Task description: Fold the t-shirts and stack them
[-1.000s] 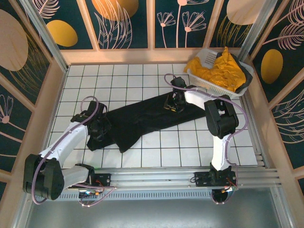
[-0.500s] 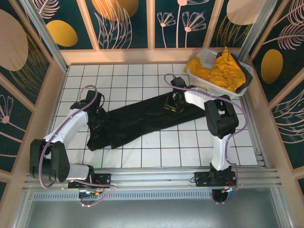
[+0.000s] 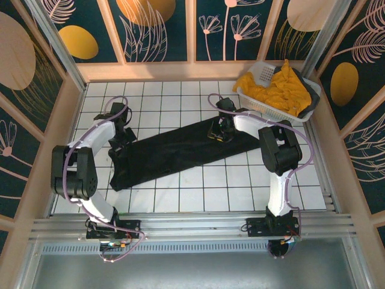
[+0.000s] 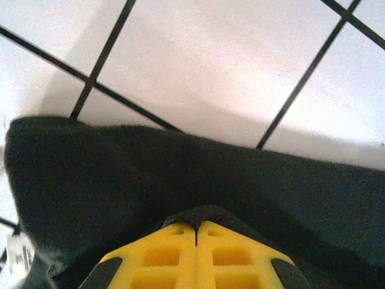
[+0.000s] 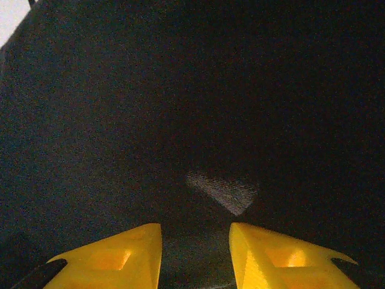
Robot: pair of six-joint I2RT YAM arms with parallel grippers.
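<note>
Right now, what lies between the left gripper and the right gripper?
The black t-shirt spans that stretch, laid out on the table from the left gripper to the right gripper. The top external view shows this.

A black shirt (image 3: 174, 153) on a white counter (image 3: 180, 192) ruled with thin black grid lines; mustard-yellow shirts (image 3: 274, 90) in a white lattice basket (image 3: 260, 72). Left pincer (image 4: 197, 229) and right pincer (image 5: 195, 235) are yellow, against dark teal walls (image 3: 162, 30) patterned with orange discs and pale leaves.
</note>
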